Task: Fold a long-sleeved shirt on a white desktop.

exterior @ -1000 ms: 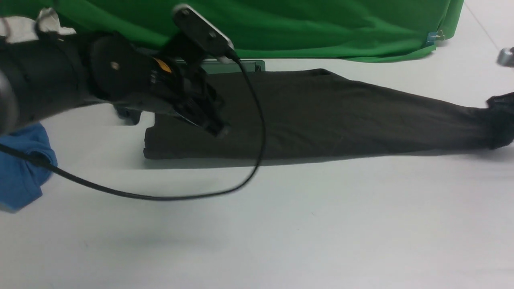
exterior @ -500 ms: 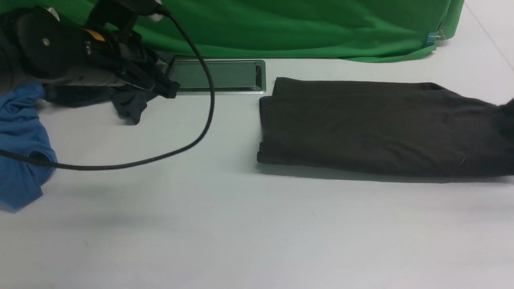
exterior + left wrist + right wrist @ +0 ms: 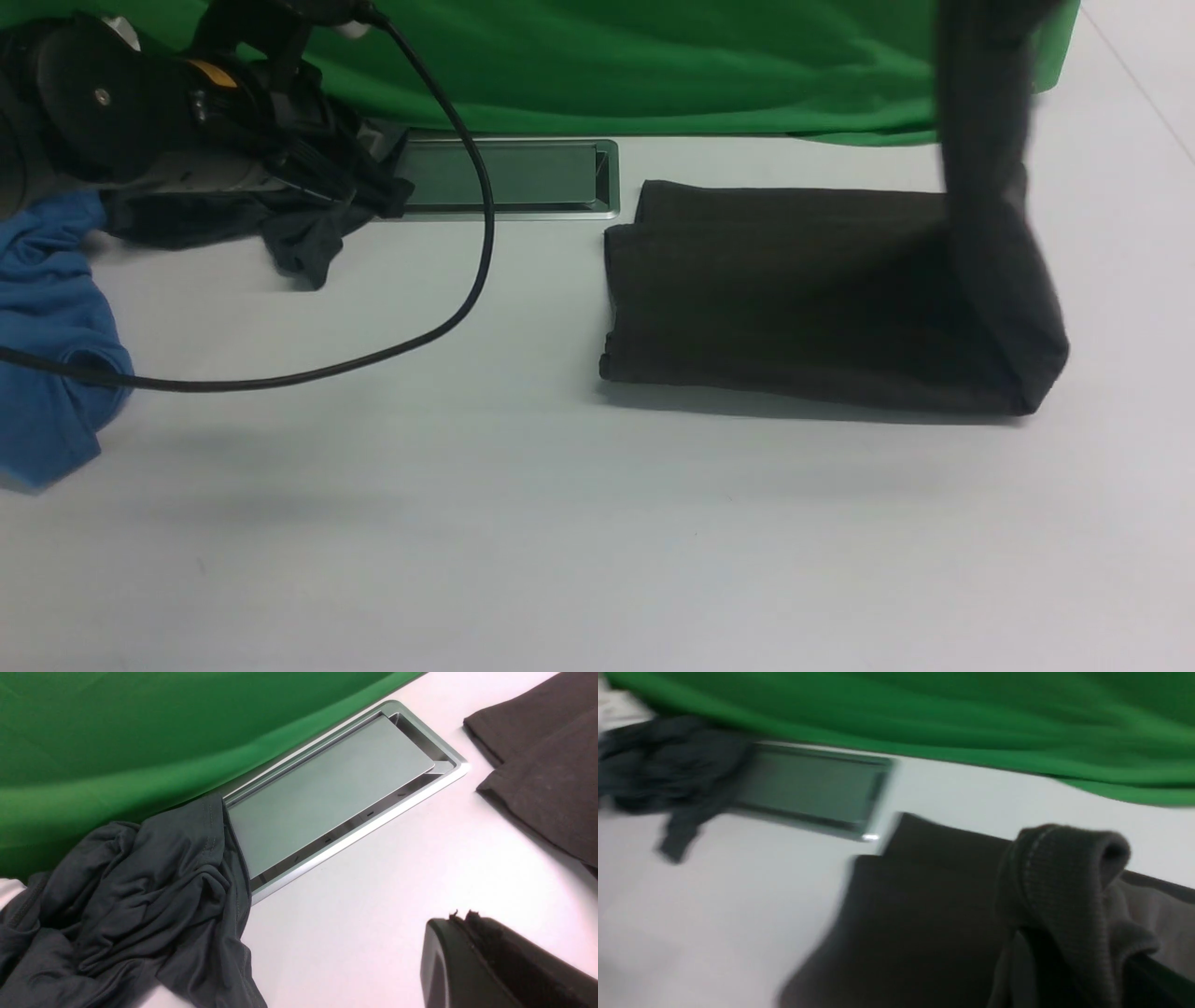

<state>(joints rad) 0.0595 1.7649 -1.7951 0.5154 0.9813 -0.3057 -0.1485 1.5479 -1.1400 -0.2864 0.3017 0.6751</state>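
Note:
The long-sleeved shirt (image 3: 784, 299) lies folded as a dark brownish-black slab on the white desktop (image 3: 560, 523), right of centre. Its right end (image 3: 990, 187) rises steeply and leaves the top of the front view. In the right wrist view my right gripper (image 3: 1073, 956) is shut on that raised end, and a ribbed band (image 3: 1059, 868) bunches over it and hides the jaws. My left gripper (image 3: 387, 191) is at the back left, away from the shirt. Its fingers (image 3: 460, 919) are pressed together with nothing between them.
A crumpled dark teal-grey garment (image 3: 299, 238) lies under my left arm beside a recessed metal hatch (image 3: 504, 177). A bright blue garment (image 3: 47, 317) sits at the left edge. A black cable (image 3: 467, 299) loops over the desktop. The green backdrop (image 3: 700, 65) closes off the back.
The shirt slid right, then my right gripper lifted its right end from the table up out of frame. My left gripper pulled back left.

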